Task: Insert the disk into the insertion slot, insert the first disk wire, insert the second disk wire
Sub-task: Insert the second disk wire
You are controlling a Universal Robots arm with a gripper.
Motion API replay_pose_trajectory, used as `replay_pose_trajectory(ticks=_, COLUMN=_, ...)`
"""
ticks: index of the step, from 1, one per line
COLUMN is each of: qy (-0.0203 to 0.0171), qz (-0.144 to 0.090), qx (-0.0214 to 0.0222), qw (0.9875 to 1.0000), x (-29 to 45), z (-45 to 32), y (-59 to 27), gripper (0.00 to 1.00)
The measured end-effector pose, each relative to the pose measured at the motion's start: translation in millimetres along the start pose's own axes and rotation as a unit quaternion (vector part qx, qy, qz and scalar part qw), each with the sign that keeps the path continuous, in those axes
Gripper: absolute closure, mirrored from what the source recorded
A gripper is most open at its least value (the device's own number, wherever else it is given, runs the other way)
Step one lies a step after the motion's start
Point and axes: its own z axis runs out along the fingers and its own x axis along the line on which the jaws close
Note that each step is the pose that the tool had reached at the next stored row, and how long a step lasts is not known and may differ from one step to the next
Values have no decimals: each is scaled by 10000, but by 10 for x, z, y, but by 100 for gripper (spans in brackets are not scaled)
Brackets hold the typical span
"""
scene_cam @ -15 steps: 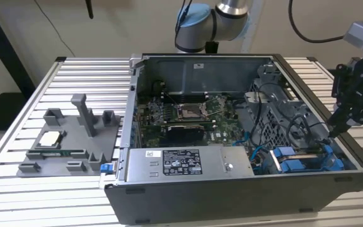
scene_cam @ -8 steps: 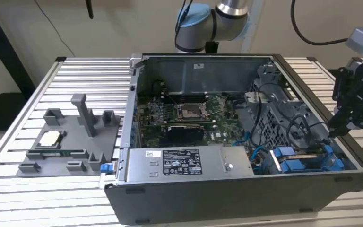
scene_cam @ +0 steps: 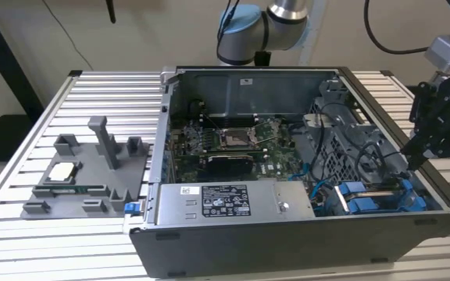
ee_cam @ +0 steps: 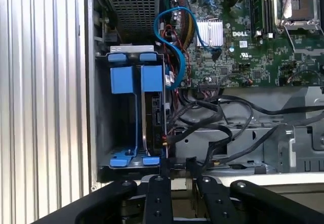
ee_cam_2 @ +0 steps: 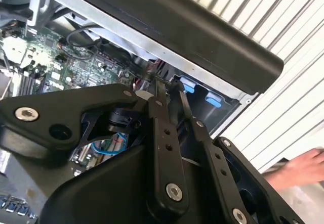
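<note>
Slatted alu table (scene_cam: 108,93) carries an open computer case (scene_cam: 287,249), lid off, insides showing. UR arm (scene_cam: 280,23) rises behind the case's far wall. Outside the case, on the exterior view's left, a grey fixture block (scene_cam: 92,181) lies on the table w/ small parts in its pockets. Inside the case along the near wall: labelled grey power-supply box (scene_cam: 233,202). Past that, toward the case's far wall, green motherboard (scene_cam: 209,153) w/ square processor socket (scene_cam: 235,137). The insertion slot (ee_cam: 103,118) fills the case's near corner on the exterior view's right, next to the supply box; it is a grey metal bay w/ blue plastic fittings. The disk (ee_cam: 156,120) is already in the slot, standing on edge in its blue carrier w/ the dark circuit-board side showing; a second blue carrier sits just beside it in the same bay. Black gripper (scene_cam: 411,165) hangs over that corner of the case, tip pointed down at the slot's end by the case side wall; in the first wrist view the gripper (ee_cam: 178,164) sits right at the bay rim, in line w/ the disk's end. It's part open; can't tell if it's gripping anything. A bundle of black cables (ee_cam: 228,118) runs from the slot area across the case floor, and a blue cable (ee_cam: 174,47) loops between slot and motherboard. Outside the case wall, a person's hand (ee_cam_2: 301,167), blurred, is over the table.
</note>
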Motion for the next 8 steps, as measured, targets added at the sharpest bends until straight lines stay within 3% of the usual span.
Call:
replay_pose_trajectory(ticks=2, qy=-101, qz=18, qx=-4, qw=9999, x=2, z=3, y=0, gripper=75)
replay_pose_trajectory(ticks=3, qy=-114, qz=19, qx=-10, qw=9999, x=10, z=2, y=-2, gripper=75)
replay_pose_trajectory(ticks=4, qy=-113, qz=21, qx=-30, qw=9999, x=18, z=1, y=-5, gripper=82)
replay_pose_trajectory(ticks=8, qy=-107, qz=30, qx=-161, qw=9998, x=61, z=-27, y=-16, gripper=82)
